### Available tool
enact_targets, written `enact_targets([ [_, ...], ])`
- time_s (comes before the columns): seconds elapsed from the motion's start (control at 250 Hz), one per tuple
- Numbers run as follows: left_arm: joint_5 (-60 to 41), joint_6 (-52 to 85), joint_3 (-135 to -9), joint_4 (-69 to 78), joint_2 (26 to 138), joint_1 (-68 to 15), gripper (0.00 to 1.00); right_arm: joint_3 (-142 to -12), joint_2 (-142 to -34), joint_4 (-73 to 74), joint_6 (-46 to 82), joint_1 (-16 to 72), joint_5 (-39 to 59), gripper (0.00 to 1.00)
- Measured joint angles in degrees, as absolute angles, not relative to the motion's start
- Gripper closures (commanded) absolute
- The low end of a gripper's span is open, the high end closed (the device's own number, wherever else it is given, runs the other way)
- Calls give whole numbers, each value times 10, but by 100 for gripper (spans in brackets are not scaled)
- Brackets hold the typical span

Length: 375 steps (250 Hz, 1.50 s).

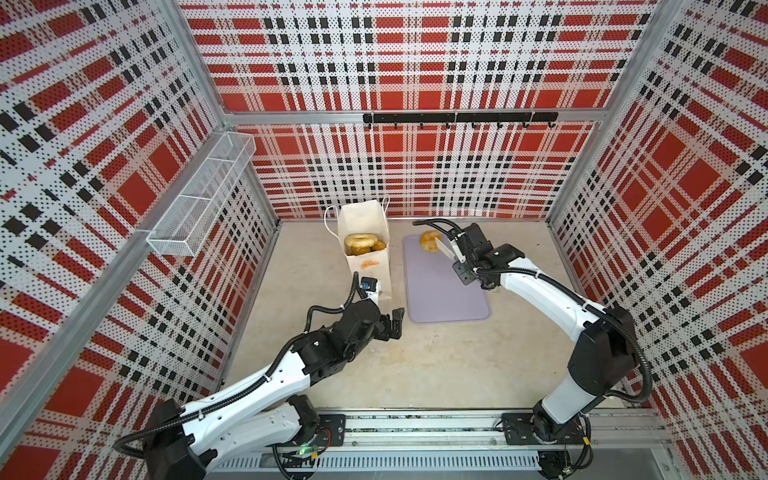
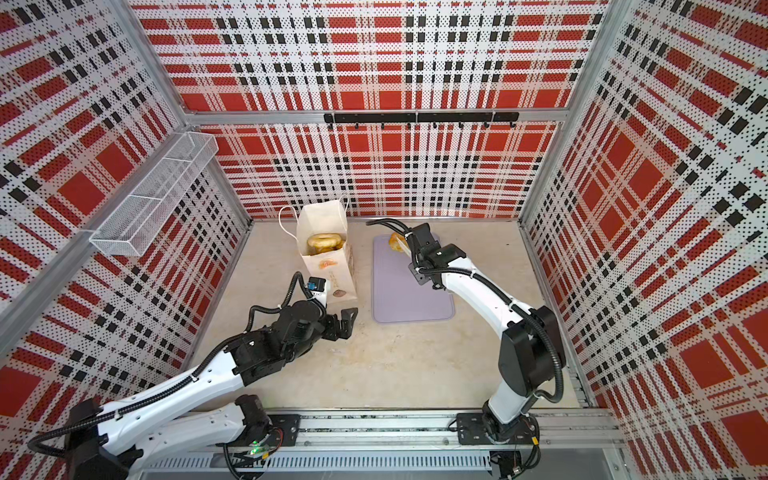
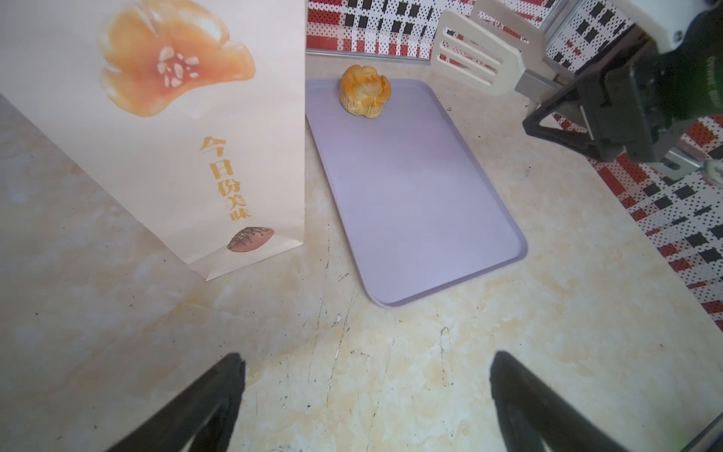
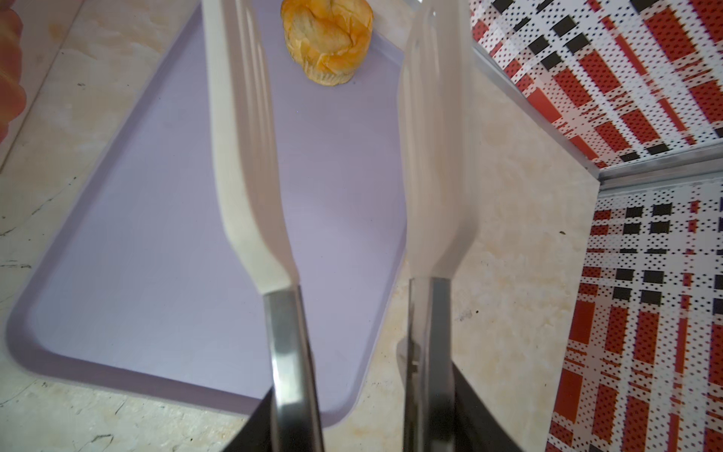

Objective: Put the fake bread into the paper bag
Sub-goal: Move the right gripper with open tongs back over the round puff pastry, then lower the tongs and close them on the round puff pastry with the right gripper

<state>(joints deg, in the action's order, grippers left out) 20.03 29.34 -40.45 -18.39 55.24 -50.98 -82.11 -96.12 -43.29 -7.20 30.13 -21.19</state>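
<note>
One golden piece of fake bread (image 1: 429, 242) (image 4: 328, 39) sits at the far end of the lilac tray (image 1: 440, 291). The cream paper bag (image 1: 370, 266) (image 3: 156, 137) stands upright left of the tray, and more fake bread (image 1: 360, 242) shows inside its open top. My right gripper (image 1: 465, 266) (image 4: 362, 391) is shut on white-bladed steel tongs (image 4: 242, 156). The blades stand apart just short of the bread, with nothing between them. My left gripper (image 1: 395, 324) (image 3: 367, 364) hangs open and empty over the bare table near the bag's base.
A white wire-mesh basket (image 1: 199, 195) hangs on the left wall. A black hook rail (image 1: 457, 117) runs along the back wall. Plaid walls close in the table on three sides, and both arm bases sit on the front rail.
</note>
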Motion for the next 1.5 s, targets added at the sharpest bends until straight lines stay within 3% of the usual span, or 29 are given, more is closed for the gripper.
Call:
enact_targets([
  [0.544, 186, 300, -395, -168, 594, -510, 1, -825, -1073, -409, -57, 252, -136, 51],
  [0.989, 177, 301, -393, -158, 608, -506, 1, -919, -1167, -396, -53, 230, -89, 52],
  [1.501, 169, 304, -379, -157, 605, -498, 0, -953, -1216, -388, -50, 227, -63, 46],
])
